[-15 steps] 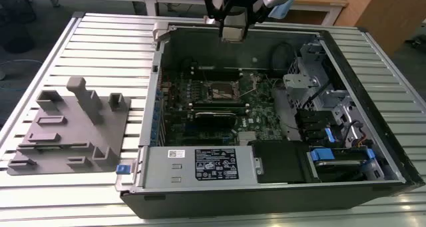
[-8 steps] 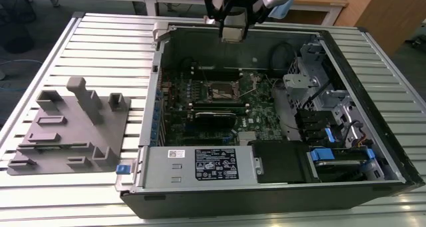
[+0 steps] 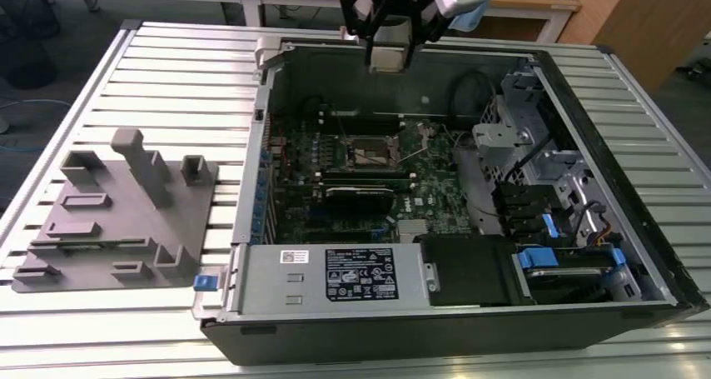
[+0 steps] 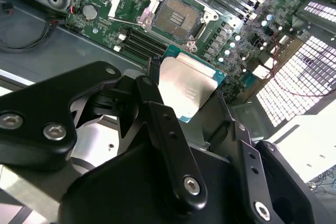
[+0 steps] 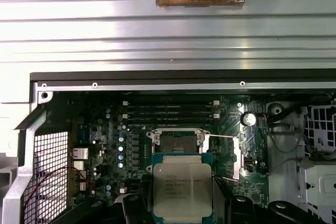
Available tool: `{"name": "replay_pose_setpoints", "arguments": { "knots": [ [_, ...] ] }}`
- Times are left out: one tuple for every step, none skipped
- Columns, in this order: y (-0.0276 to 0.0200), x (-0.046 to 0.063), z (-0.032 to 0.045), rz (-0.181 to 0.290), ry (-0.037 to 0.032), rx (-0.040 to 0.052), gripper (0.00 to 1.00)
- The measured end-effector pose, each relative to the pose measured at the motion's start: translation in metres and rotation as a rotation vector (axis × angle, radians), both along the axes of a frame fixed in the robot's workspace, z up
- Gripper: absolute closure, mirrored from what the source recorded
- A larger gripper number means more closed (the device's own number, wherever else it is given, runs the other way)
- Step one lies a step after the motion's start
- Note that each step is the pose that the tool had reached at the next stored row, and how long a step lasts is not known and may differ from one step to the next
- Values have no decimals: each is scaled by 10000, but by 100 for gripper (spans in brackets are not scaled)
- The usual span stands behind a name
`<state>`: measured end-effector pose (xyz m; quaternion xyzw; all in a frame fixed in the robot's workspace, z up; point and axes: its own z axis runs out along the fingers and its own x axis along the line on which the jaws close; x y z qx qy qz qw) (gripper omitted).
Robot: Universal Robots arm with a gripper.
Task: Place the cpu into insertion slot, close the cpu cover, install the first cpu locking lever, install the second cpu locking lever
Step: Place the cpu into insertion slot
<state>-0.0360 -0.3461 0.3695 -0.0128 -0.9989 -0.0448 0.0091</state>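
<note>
In the exterior view the claw (image 3: 391, 46) hung over the far wall of the open computer case (image 3: 444, 341). It pinched the chip (image 3: 391, 58) between its black fingers. It was probably held that high so the chip would clear the case wall. The socket (image 3: 375, 152) lay well below, near the middle of the green board (image 3: 333, 208), its dark centre bare. A grey holder (image 3: 111, 212) stood on the slatted table (image 3: 89, 329) toward the exterior view's left, apart from the case.

In the second wrist view the fingers (image 4: 157, 114) pressed on two opposite edges of the chip (image 4: 191, 90), leaving its face free. That grip seemed chosen so the chip could go down flat. The socket (image 4: 178, 17) sat beyond it, not touching.

In the first wrist view the chip (image 5: 182, 187) was a flat square with a silver-grey metal face. The face had stepped edges, some small dark print and a thin green rim around it. The chip covered part of the rim of the socket (image 5: 177, 142) from this camera. Long black memory sticks (image 5: 170, 111) ran just beside the socket.
</note>
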Motion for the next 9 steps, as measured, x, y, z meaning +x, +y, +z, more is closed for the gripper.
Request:
{"name": "replay_pose_setpoints", "arguments": {
  "knots": [
    [0, 0, -13, 0, 0, 0, 46],
    [0, 0, -13, 0, 0, 0, 46],
    [0, 0, -13, 0, 0, 0, 46],
    [0, 0, -13, 0, 0, 0, 46],
    [0, 0, -14, 0, -1, 0, 46],
    [0, 0, -14, 0, 0, 0, 46],
    [0, 0, -14, 0, -1, 0, 46],
    [0, 0, -14, 0, 0, 0, 46],
    [0, 0, -15, 0, 0, 0, 46]
  ]
}}
